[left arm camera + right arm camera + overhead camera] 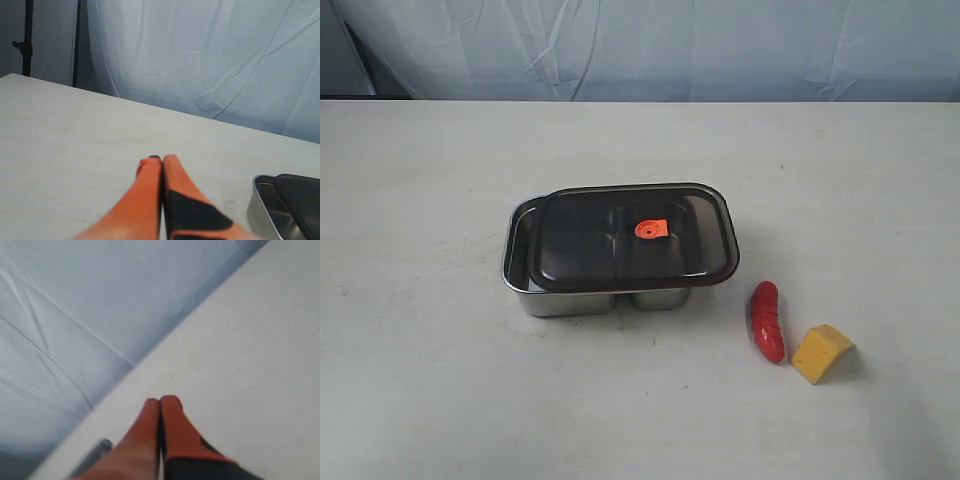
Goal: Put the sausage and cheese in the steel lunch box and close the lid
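Observation:
The steel lunch box [520,270] sits mid-table, and its dark lid [590,245] with the orange tab [652,230] lies on top, shifted to the right so the box's left edge is uncovered. To the right of the box lie the red sausage [767,320] and the yellow cheese [821,352], side by side on the table. Neither gripper shows in the exterior view. My left gripper [162,159] is shut and empty above bare table, with the lunch box [265,207] and lid [302,200] at the frame's corner. My right gripper [160,401] is shut and empty too.
The white table [440,380] runs to a pale blue cloth backdrop [650,45] at the far edge. A dark stand [26,40] rises beyond the table in the left wrist view. The edge of the lunch box's dark lid shows near the right gripper's fingers.

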{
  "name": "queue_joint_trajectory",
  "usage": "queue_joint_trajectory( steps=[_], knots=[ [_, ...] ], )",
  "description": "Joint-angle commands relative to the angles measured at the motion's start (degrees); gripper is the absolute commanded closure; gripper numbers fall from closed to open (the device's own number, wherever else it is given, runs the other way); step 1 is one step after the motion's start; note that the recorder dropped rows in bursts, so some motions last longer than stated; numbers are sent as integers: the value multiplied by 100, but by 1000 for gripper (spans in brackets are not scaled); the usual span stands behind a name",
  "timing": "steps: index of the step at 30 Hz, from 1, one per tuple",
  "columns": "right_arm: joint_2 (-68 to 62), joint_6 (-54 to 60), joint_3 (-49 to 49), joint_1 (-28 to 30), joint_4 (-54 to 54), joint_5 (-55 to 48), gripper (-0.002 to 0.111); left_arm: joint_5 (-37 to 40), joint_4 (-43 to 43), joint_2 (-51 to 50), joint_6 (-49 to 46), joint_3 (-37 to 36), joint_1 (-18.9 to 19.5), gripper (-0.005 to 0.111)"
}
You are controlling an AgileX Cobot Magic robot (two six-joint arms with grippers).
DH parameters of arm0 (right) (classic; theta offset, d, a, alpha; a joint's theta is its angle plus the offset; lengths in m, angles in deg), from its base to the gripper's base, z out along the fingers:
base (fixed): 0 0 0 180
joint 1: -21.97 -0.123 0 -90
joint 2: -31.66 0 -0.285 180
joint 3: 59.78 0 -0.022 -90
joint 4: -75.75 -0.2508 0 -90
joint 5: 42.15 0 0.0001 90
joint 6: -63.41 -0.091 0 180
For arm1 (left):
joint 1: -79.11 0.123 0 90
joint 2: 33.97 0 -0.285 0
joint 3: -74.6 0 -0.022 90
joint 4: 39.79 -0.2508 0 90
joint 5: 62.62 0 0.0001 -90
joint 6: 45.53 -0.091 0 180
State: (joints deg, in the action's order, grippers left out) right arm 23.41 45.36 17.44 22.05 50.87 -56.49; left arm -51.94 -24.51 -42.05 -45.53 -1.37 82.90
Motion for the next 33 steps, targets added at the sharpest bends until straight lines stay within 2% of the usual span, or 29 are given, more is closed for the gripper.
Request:
queue_joint_trajectory(
  steps=[1,6,9,11,15,17,19,21,24,28,31,33],
  knots=[
    [46,-119,0,-13,-1948,606,108,-23,2,30,0,-24,-48,107],
    [46,-119,0,-23,-2127,857,108,-23,2,30,0,-24,-48,107],
    [46,260,-143,-24,-2512,-88,109,-23,2,30,0,-24,-74,107],
    [46,1614,-554,-24,-2821,-978,109,-23,2,30,0,-24,-96,107],
    [-143,6120,-1441,-24,-4025,-2430,109,-23,2,30,0,-24,-154,107],
    [-574,6031,-1794,-8,-3623,-2241,109,-23,2,30,0,-24,-166,107],
    [-1627,4902,-2050,-13,-2738,-1915,109,-23,2,30,0,-24,-166,107],
    [-3274,5283,-2385,-13,-2607,-2203,109,-33,2,30,0,-24,-164,107],
    [-6420,6360,-3497,-13,-3703,-3483,109,-20,2,30,0,-24,-164,107],
    [-9356,7112,-5030,-13,-4826,-5562,109,-20,2,30,0,-24,-164,107],
    [-10622,7112,-5429,-13,-5032,-5562,106,-20,2,30,0,-24,-164,107],
    [-11037,7112,-5460,-13,-4987,-5562,94,-20,2,30,0,-24,-164,107]
  ],
)
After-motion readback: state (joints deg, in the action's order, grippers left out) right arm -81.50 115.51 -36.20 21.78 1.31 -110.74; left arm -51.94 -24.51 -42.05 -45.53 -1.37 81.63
